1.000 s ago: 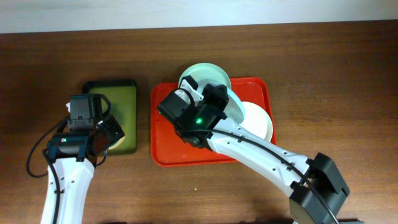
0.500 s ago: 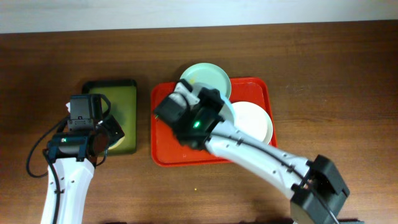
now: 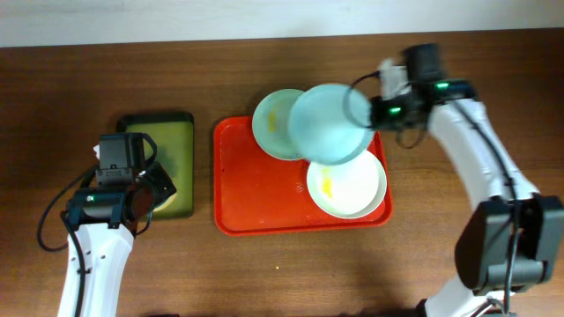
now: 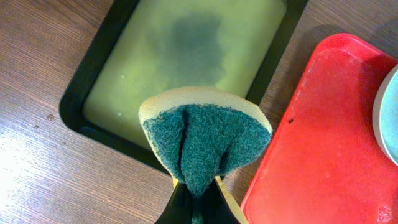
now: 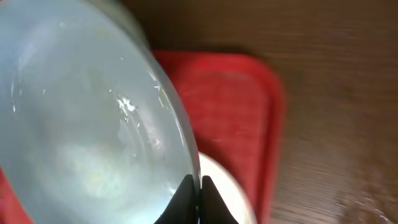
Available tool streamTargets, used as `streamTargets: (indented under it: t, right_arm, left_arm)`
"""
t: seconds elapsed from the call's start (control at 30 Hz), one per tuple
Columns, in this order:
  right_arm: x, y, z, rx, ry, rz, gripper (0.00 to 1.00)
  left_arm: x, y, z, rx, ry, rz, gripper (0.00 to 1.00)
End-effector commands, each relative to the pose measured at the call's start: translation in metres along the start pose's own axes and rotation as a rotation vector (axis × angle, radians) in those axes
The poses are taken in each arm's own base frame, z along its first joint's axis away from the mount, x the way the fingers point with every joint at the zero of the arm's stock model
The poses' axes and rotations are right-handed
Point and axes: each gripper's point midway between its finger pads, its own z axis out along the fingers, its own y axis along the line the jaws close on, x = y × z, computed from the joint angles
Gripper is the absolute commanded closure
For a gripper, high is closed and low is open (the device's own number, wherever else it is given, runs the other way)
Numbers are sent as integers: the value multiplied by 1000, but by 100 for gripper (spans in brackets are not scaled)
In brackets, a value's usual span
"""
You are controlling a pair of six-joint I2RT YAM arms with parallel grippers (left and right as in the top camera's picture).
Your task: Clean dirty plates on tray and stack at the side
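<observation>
The red tray is lying mid-frame on the counter; the pale blue plate is hanging above its upper right, rim clenched by the right hand; left of frame, the left hand is pinching the sponge; setting the plate down on the counter right of the tray seems wise.

Overlapped plates
Pale blue plate covers parts of the pale green plate and white plate; its close-up is blurred.
</observation>
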Motion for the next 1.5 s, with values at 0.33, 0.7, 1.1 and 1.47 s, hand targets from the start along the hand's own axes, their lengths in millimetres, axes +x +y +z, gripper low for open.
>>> streamTargets:
  t: [0.33,0.7,1.1,1.47]
  right_arm:
    - [45,-218,-29,94,-241,557,96]
    - [65,-238,-6,103,-227,627,73]
    - [-20,-115,-79,-301,-427,355,48]
    - [-13,24,59,31,-230,12,30]
  left_arm:
    - [-6,-1,7,-7,-1,-5,100]
    - [-6,-2,9,-8,1,-5,100]
    - [-5,-1,9,-9,5,-5,100]
    - [-5,-1,9,-9,5,-5,100]
